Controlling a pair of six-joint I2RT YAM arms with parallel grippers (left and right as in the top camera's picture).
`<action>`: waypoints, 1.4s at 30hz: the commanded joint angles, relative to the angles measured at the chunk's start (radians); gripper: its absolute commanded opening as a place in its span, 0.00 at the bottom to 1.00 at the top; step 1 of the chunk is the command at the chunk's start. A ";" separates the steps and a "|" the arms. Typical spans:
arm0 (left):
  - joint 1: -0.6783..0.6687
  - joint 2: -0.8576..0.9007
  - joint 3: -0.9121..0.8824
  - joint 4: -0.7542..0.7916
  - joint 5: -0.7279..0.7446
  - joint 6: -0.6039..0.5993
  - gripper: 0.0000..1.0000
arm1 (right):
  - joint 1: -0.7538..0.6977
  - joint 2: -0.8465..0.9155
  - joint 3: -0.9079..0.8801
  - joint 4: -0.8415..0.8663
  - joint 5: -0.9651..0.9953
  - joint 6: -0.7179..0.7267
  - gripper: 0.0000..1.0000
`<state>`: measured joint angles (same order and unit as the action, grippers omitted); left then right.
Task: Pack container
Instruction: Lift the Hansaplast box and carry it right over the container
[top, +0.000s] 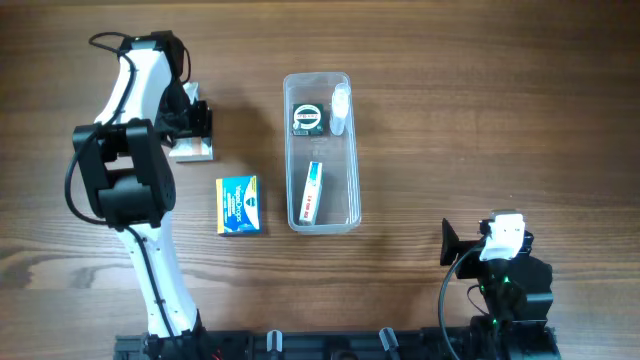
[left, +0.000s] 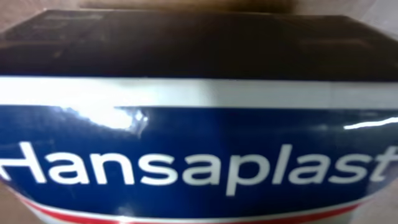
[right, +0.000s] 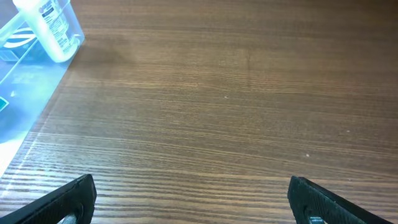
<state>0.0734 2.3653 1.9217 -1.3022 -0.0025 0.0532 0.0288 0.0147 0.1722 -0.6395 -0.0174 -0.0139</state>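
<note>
The container (top: 349, 150) is a long clear plastic tub at the table's middle. It holds a square dark green box with a round logo, a small white bottle (top: 339, 108) and a small red and white box (top: 313, 192). My left gripper (top: 197, 122) is down at a Hansaplast box (top: 192, 151) at the left. That box (left: 199, 137) fills the whole left wrist view and hides the fingers. My right gripper (right: 193, 199) is open and empty over bare wood, right of the container's corner (right: 18, 81); it also shows in the overhead view (top: 450, 243).
A blue and yellow box (top: 239, 205) lies flat left of the container. The bottle (right: 50, 28) shows through the container wall in the right wrist view. The left arm's body (top: 125, 170) stands over the table's left side.
</note>
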 joint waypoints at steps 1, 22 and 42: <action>-0.003 0.023 -0.005 0.066 0.070 -0.047 0.67 | -0.004 -0.010 -0.005 0.002 0.020 -0.012 1.00; -0.018 -0.157 -0.005 0.118 0.152 -0.185 0.69 | -0.004 -0.008 -0.005 0.002 0.020 -0.012 1.00; -0.272 -0.331 -0.003 0.167 0.171 -0.410 0.71 | -0.004 -0.008 -0.005 0.002 0.020 -0.012 1.00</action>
<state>-0.1429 2.0884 1.9213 -1.1389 0.1463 -0.2806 0.0288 0.0147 0.1722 -0.6399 -0.0174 -0.0139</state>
